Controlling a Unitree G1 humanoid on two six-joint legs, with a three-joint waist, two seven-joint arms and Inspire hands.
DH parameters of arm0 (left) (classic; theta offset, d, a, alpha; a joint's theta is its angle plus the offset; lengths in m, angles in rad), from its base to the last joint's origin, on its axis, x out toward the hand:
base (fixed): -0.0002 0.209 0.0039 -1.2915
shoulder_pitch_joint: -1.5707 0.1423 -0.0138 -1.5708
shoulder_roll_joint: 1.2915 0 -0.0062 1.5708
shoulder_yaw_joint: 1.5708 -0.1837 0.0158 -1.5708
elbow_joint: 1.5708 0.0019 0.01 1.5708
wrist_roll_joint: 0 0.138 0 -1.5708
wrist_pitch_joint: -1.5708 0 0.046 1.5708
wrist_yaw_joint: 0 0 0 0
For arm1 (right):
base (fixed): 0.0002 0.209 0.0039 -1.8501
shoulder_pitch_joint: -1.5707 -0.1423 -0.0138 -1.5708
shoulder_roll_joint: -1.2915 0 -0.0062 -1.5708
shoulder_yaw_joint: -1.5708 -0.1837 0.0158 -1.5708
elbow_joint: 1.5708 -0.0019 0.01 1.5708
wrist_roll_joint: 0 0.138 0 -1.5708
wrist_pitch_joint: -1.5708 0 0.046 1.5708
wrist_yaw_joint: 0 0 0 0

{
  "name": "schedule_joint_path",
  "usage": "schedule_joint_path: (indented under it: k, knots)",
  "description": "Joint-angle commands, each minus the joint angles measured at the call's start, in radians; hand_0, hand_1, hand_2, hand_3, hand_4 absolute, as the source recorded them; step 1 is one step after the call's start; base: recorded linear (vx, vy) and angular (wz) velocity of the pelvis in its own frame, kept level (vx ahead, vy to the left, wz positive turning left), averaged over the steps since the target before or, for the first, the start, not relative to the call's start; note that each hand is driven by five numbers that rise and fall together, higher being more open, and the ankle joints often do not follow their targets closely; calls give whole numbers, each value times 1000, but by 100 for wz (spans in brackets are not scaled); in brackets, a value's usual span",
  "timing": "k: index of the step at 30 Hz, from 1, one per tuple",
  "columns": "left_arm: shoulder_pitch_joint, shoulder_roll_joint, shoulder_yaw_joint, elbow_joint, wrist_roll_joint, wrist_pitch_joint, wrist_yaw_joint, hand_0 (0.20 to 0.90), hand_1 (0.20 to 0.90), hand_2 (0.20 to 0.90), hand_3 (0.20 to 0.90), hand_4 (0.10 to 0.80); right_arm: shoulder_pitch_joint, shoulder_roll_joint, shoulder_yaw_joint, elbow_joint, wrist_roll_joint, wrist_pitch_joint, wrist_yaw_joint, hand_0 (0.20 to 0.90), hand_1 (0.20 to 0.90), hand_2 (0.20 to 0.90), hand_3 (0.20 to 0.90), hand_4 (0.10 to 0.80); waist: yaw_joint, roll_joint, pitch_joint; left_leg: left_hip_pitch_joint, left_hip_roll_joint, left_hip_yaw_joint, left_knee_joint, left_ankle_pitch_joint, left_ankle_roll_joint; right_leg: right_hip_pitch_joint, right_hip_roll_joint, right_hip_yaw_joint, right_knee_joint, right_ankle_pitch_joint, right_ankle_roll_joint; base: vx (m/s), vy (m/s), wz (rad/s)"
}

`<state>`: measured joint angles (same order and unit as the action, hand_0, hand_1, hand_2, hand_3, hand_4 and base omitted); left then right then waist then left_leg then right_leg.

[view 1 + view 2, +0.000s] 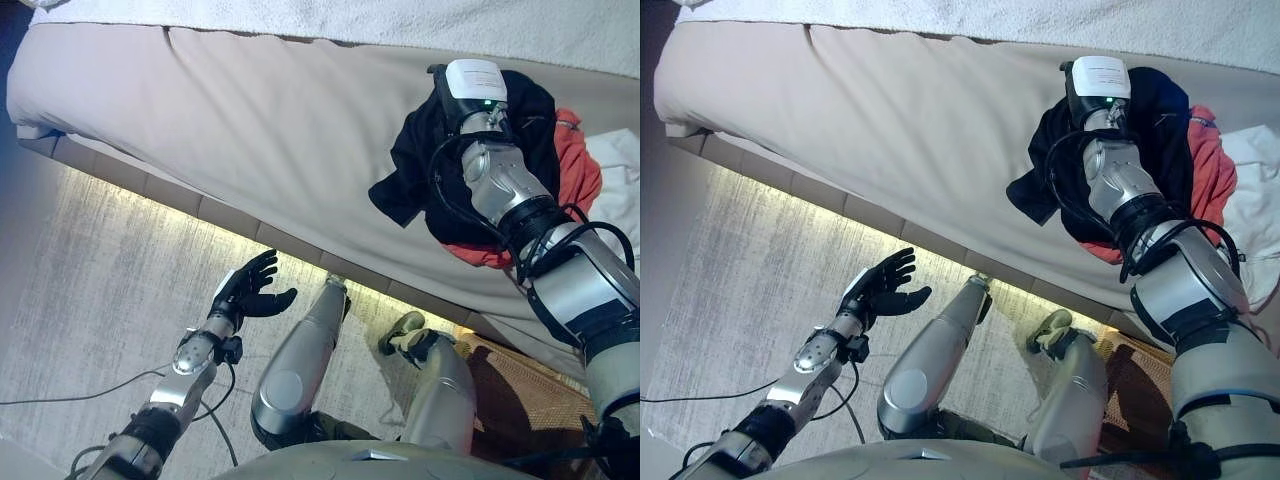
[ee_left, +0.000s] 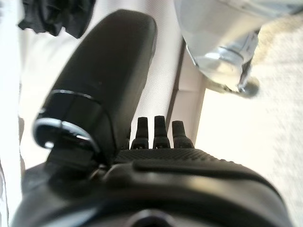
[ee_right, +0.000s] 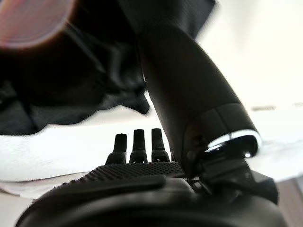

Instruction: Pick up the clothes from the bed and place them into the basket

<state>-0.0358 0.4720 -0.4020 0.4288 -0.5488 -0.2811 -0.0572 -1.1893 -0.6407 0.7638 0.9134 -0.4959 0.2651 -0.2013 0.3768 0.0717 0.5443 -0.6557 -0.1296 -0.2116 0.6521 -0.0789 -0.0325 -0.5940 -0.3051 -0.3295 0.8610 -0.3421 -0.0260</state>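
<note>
A black garment (image 1: 410, 165) lies crumpled on the beige bed (image 1: 250, 120) at the right, on top of a red-orange garment (image 1: 582, 170), with a white garment (image 1: 622, 165) beside them. My right arm reaches over the pile. In the right wrist view my right hand (image 3: 142, 184) is open, its fingers and thumb straight just above the black garment (image 3: 71, 85), holding nothing. My left hand (image 1: 250, 290) is open and empty, low over the rug in front of the bed. A woven basket (image 1: 520, 400) stands on the floor at the lower right, below the bed's edge.
A white blanket (image 1: 400, 20) runs along the far side of the bed. A lit strip runs under the bed's near edge. A pale rug (image 1: 90, 280) covers the floor on the left.
</note>
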Motion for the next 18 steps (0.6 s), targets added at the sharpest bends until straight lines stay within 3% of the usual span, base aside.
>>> schedule_joint_path:
  k: [1,9,14,17,18]
  knots:
    - [51,61,24,-131,-92,-115,-12,900,900,900,900,800,-152,-92,65,20,-57,44,2,900,900,900,900,800,1,24,-24,-106,-32,88,213,-177,93,-64,80,-2,34,39,-24,-24,1,5]
    - [91,103,80,-205,-172,-137,-49,900,900,900,900,800,-238,-125,148,233,-55,154,199,900,900,900,900,800,27,50,-24,-267,-41,91,328,-199,110,-240,85,5,167,7,-35,-5,-14,7]
    - [100,107,87,-213,-194,-163,-54,900,900,900,900,800,-266,-128,154,272,9,150,215,900,900,900,900,800,29,58,-24,-286,-41,96,338,-198,111,-261,91,4,170,11,-38,8,4,4]
    - [103,112,96,-225,-198,-157,-51,900,900,900,900,800,-271,-134,142,273,90,101,195,900,900,900,900,800,29,56,-24,-288,-40,96,339,-197,106,-263,95,2,166,16,-38,3,-6,-10]
    - [106,113,98,-232,-193,-154,-48,900,900,900,900,800,-270,-138,130,269,147,76,190,844,844,844,834,734,30,54,-24,-288,-41,94,340,-197,103,-261,96,2,163,18,-37,18,-31,1]
